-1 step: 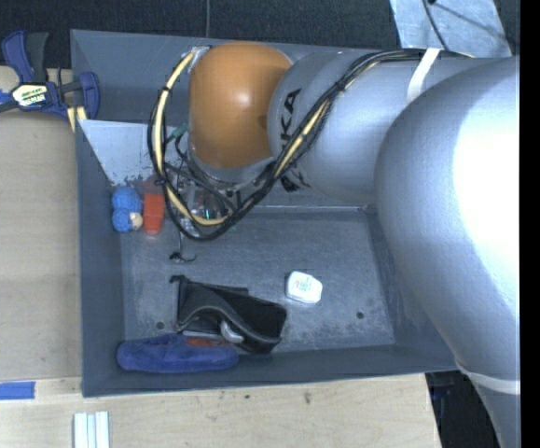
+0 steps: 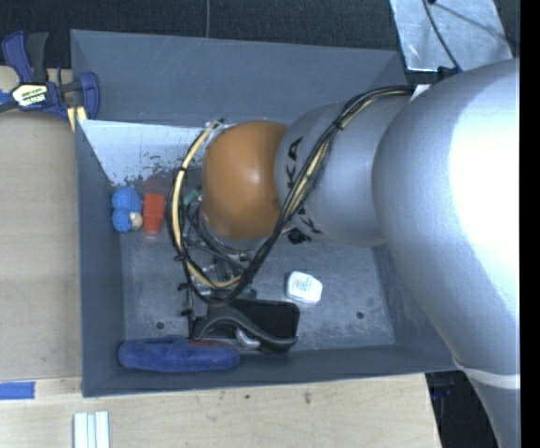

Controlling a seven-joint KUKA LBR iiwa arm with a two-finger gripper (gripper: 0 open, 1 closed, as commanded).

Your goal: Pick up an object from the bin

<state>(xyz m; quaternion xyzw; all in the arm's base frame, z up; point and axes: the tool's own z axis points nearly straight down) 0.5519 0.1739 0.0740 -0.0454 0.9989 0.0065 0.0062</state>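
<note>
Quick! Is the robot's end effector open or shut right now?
End effector: cannot be told. It is tucked under the orange cover, over the floor of the bin, close to a black thing.

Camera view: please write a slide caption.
Arm in grey bin over a black object, near a white piece and a blue oblong.

The silver KUKA arm (image 2: 419, 175) reaches in from the right, its thick links sweeping leftward and down. An orange cover (image 2: 242, 180) caps the wrist, ringed by looping yellow and black cables (image 2: 190, 222). The gripper (image 2: 212, 292) hangs just beneath the cover, on its near side.
</note>
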